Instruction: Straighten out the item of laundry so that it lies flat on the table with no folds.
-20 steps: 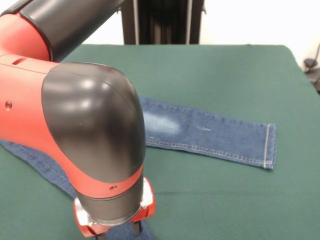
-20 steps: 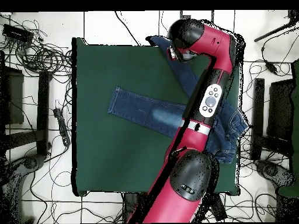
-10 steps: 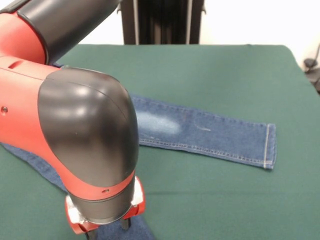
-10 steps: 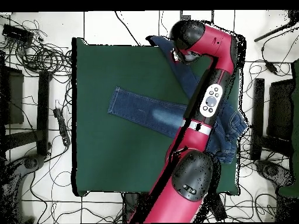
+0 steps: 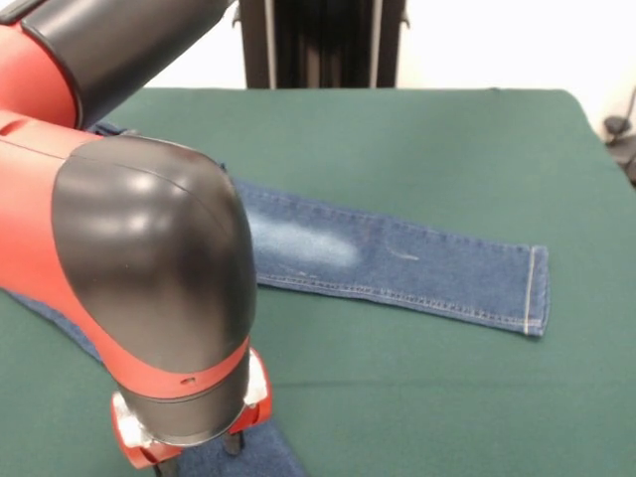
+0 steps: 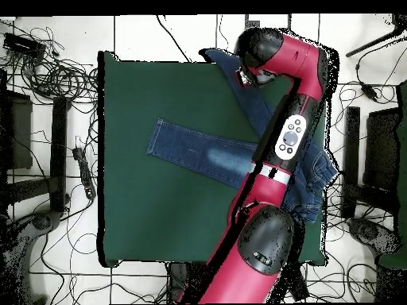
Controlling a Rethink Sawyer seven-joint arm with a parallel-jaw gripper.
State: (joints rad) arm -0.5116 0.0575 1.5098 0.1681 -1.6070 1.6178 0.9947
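Across the green table the jeans lie spread in a V: one leg runs flat toward the right in the front view, the other reaches the near edge under the arm. At that cuff the gripper sits low on the denim; its fingers are apart. Likely best to drag the cuff outward slowly, keeping it low so the fabric smooths rather than bunches.

The arm hides the jeans' waist.
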